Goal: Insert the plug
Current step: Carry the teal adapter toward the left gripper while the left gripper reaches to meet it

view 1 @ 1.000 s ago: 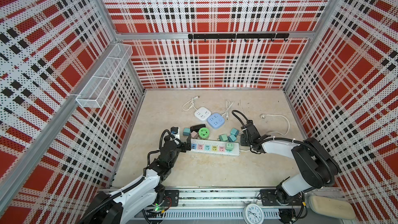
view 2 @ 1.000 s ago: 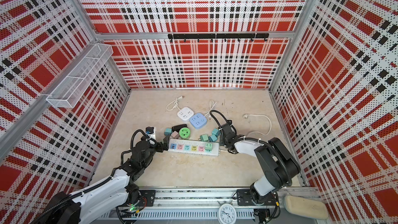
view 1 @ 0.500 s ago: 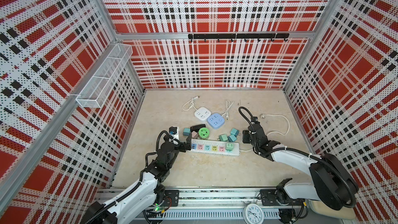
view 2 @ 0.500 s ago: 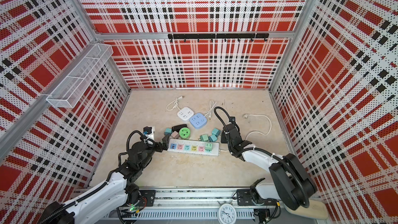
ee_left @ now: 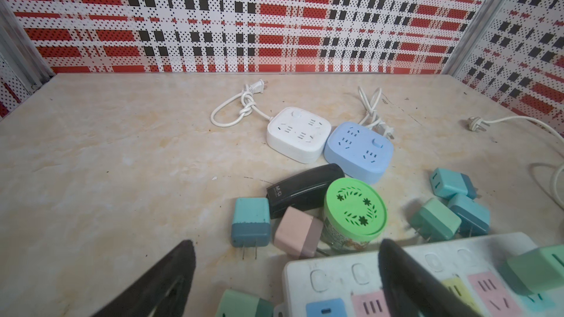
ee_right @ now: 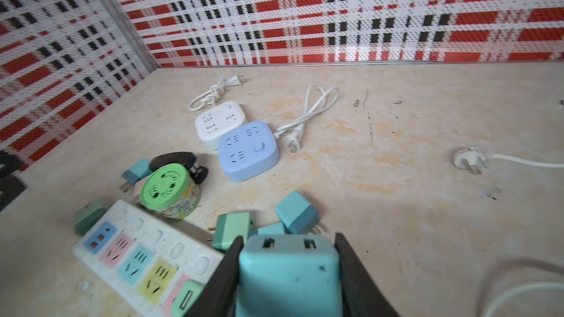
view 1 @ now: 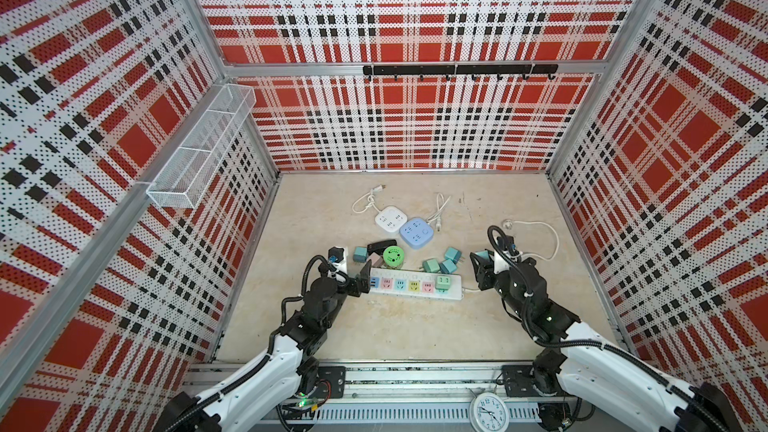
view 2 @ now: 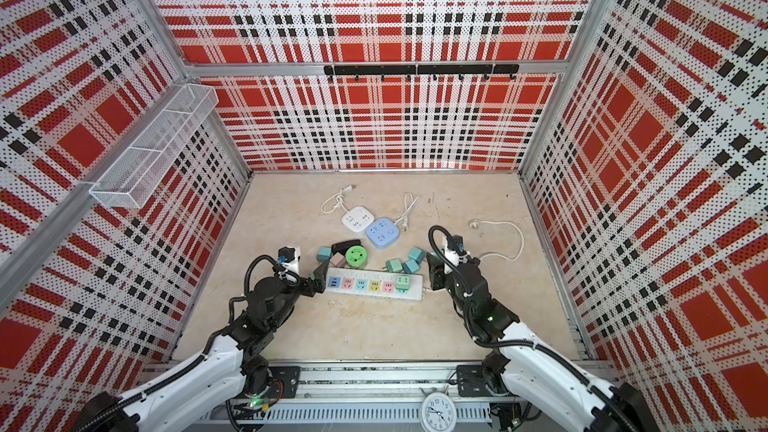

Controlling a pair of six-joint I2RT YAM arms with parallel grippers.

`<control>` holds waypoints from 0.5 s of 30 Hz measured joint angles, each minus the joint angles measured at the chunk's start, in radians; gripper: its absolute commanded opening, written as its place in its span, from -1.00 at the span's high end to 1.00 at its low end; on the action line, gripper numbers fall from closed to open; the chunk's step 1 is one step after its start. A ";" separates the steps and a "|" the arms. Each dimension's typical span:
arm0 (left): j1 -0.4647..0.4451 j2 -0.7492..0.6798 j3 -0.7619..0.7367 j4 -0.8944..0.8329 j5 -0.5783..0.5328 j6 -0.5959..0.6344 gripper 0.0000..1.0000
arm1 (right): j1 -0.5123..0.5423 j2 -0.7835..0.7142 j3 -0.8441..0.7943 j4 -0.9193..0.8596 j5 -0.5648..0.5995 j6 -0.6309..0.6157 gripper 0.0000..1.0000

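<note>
A white power strip (view 1: 455,292) with coloured sockets lies on the table and shows in both top views (view 2: 415,290). One green plug (view 1: 443,282) sits in its right-end socket. My right gripper (ee_right: 288,239) is shut on a teal plug (ee_right: 288,272), with the plug's two slots facing the camera. It hovers just off the strip's right end (view 1: 482,261). My left gripper (ee_left: 285,243) is open at the strip's left end (view 1: 363,280). One of its fingers is over the strip (ee_left: 335,272) and the other is over bare table.
Loose plugs (view 1: 444,259) lie behind the strip, beside a green round tin (view 1: 392,256) and a black block (view 1: 381,246). Behind them sit white (view 1: 390,220) and blue (view 1: 417,232) square sockets with cords. A white cable (view 1: 540,238) lies at the right, and a wire basket (view 1: 199,151) hangs on the left wall.
My right arm has unfolded and stretched out, and its gripper still holds the teal plug beside the strip's right end. The left gripper stays at the strip's left end.
</note>
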State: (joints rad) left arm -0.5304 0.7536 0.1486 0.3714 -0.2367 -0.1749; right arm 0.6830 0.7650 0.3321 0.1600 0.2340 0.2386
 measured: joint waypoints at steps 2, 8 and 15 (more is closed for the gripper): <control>-0.002 0.005 0.000 0.002 0.013 0.005 -0.77 | 0.066 -0.011 -0.003 0.017 0.008 -0.030 0.82; -0.006 0.021 0.023 -0.059 0.052 -0.016 -0.65 | 0.279 0.057 -0.004 0.090 0.060 -0.162 0.86; -0.054 -0.101 0.169 -0.211 0.158 -0.069 -0.60 | 0.350 0.185 0.019 0.096 0.064 -0.264 0.91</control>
State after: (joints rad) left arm -0.5842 0.6529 0.3172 0.1608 -0.0792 -0.2440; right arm 1.0332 0.9504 0.3511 0.2562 0.2981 -0.0254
